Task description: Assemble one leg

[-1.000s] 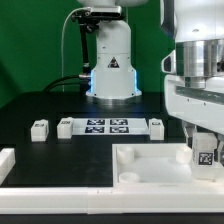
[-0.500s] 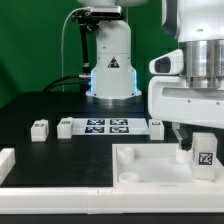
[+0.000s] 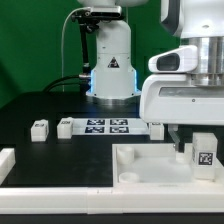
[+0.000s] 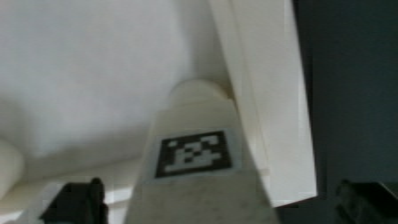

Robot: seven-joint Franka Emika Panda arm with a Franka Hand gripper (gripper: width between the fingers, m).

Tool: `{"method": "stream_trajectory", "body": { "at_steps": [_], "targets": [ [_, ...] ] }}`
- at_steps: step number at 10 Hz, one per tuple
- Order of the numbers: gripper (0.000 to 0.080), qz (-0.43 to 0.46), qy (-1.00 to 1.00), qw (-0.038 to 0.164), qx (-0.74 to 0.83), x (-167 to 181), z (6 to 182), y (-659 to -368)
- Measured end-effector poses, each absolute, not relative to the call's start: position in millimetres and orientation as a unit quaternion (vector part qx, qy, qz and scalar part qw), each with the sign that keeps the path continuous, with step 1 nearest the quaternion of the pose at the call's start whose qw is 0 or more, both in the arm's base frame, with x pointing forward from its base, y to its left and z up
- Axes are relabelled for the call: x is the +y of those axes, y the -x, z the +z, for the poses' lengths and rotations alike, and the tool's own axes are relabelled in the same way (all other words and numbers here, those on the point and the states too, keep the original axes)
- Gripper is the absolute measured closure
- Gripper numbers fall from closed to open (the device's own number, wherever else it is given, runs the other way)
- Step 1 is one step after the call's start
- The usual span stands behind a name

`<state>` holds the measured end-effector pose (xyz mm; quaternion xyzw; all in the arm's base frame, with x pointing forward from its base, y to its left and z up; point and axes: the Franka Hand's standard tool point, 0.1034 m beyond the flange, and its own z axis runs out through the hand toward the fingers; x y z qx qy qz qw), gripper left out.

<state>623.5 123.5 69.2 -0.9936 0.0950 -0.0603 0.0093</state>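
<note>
The leg [image 3: 206, 153], a small white post with a black-and-white tag, stands upright at the corner of the large white tray-like piece [image 3: 150, 168] on the exterior view's right. My gripper [image 3: 204, 148] hangs over it with the jaws astride the leg. In the wrist view the leg [image 4: 192, 150] rises between the two dark fingertips [image 4: 75, 202], with a gap on each side. The gripper [image 4: 219, 205] is open. The leg's foot and the corner socket are hidden.
The marker board [image 3: 105, 125] lies mid-table. Three more small white posts stand beside it: two on its left [image 3: 40, 128] [image 3: 66, 127] and one on its right [image 3: 156, 125]. Another white part [image 3: 8, 160] sits at the left edge. The robot base [image 3: 110, 60] is behind.
The wrist and hand have turned in place over the leg. The leg and its tag have stayed in place.
</note>
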Motion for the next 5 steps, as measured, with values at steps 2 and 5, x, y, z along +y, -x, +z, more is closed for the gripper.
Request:
{"method": "stream_trajectory", "body": {
  "at_steps": [2, 5],
  "targets": [
    [0.0332, -0.06, 0.993, 0.01, 0.101, 124.1, 69.0, -623.3],
    [0.0508, -0.06, 0.992, 0.01, 0.111, 123.7, 68.9, -623.3]
  ]
}}
